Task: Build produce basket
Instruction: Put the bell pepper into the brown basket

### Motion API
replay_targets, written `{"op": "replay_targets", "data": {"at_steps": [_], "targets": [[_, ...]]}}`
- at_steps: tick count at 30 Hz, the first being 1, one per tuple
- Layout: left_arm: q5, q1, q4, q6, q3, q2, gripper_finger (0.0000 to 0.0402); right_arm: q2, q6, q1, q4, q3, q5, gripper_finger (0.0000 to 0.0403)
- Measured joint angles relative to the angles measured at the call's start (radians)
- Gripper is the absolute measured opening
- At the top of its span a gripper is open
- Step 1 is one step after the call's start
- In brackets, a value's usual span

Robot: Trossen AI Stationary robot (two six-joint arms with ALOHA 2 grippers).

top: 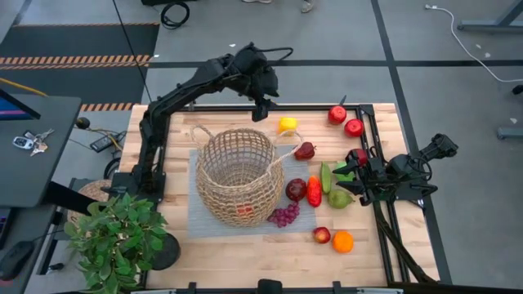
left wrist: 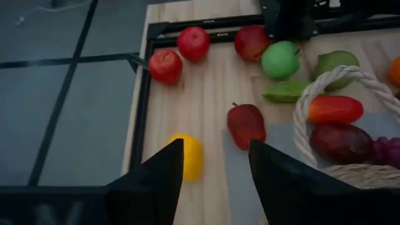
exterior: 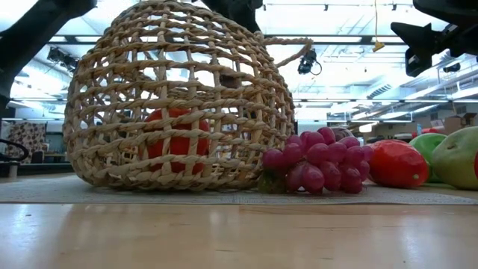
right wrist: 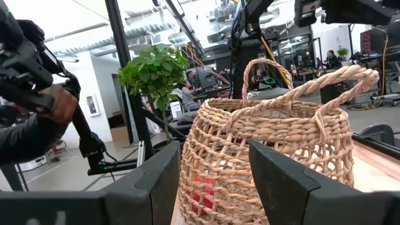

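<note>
1. High view: the round, tan, open-weave wicker basket [top: 238, 176] stands on a grey mat [top: 198, 220] on the wooden table [top: 245, 249], with 1 red round fruit [top: 244, 210] inside. The left gripper [top: 263, 109] hangs beyond the basket's far rim, just beside a small yellow pepper [top: 288, 124]. The right gripper [top: 347, 173] is raised at the table's right edge, pointing toward the basket, with green pears [top: 340, 197], a red chili [top: 314, 191] and a dark red fruit [top: 296, 189] between.
2. Low view: purple grapes [exterior: 317, 161] touch the basket's [exterior: 179, 97] side; the red fruit [exterior: 176, 139] shows through the weave.
3. Left wrist view: the left gripper's [left wrist: 212, 181] fingers stand apart, holding nothing; the yellow pepper [left wrist: 188, 156] lies partly behind 1 finger, and a dark red pear-shaped fruit [left wrist: 245, 124] lies ahead.
4. Right wrist view: the right gripper's [right wrist: 215, 187] fingers stand apart and empty, the basket [right wrist: 269, 156] close ahead and a potted green plant [right wrist: 153, 75] beyond it.
</note>
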Motion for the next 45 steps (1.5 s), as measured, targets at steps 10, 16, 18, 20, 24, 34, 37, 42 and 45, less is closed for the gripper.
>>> {"op": "replay_targets", "data": {"at_steps": [10, 16, 18, 20, 24, 34, 37, 42, 45], "targets": [[-0.028, 0.020, 0.029, -0.006, -0.001, 0.016, 0.0173, 0.000, 0.000, 0.000, 0.000, 0.000, 0.000, 0.0197], [0.002, 0.036, 0.041, 0.013, -0.001, -0.027, 0.0164, 0.000, 0.000, 0.000, 0.000, 0.000, 0.000, 0.0197], [0.003, 0.034, 0.047, 0.017, 0.000, -0.040, 0.0158, 0.000, 0.000, 0.000, 0.000, 0.000, 0.000, 0.0197], [0.003, 0.030, 0.043, 0.016, 0.000, -0.049, 0.0151, 0.000, 0.000, 0.000, 0.000, 0.000, 0.000, 0.0197], [0.003, 0.023, 0.035, 0.012, 0.000, -0.070, 0.0136, 0.000, 0.000, 0.000, 0.000, 0.000, 0.000, 0.0197], [-0.007, -0.009, -0.129, -0.014, -0.001, -0.126, 0.0121, 0.000, 0.000, 0.000, 0.000, 0.000, 0.000, 0.0197], [-0.011, -0.021, -0.158, -0.020, -0.001, -0.166, 0.0121, 0.000, 0.000, 0.000, 0.000, 0.000, 0.000, 0.0197], [-0.012, -0.037, -0.159, -0.043, -0.001, -0.257, 0.0121, 0.000, 0.000, 0.000, 0.000, 0.000, 0.000, 0.0197], [-0.012, -0.043, -0.164, -0.069, -0.001, -0.309, 0.0121, 0.000, 0.000, 0.000, 0.000, 0.000, 0.000, 0.0197]]}}
